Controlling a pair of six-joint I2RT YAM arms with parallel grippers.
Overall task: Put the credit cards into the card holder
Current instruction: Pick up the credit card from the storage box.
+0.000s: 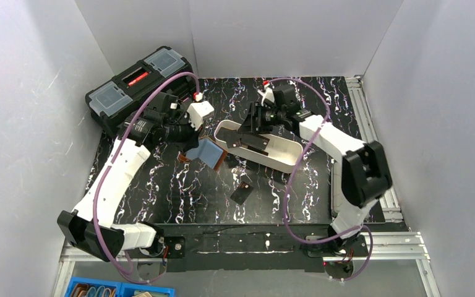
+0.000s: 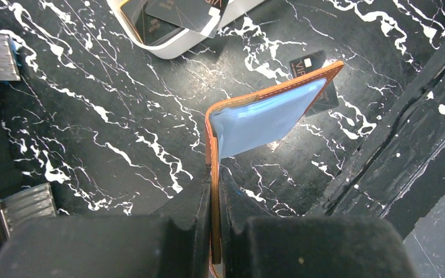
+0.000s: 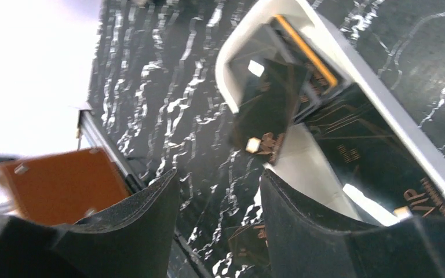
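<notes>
a: any writing to read?
b: the toolbox (image 1: 139, 86) has a red label, illegible. a tray card (image 3: 371, 156) says "vip".
a: and the grippers?
b: the left gripper (image 2: 214, 191) pinches the wallet (image 2: 266, 119) over the black, white-veined table (image 1: 179, 198), with a loose card (image 1: 242, 193) near. the right gripper (image 3: 219, 179) hangs over the tray (image 1: 287, 162), jaws apart and empty. white walls surround.

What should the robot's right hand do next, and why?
Probably lower the right gripper onto a credit card in the white tray and close on it. Its jaws stand open and empty just above the tray, while the left gripper grips the card holder, blue lining showing.
</notes>
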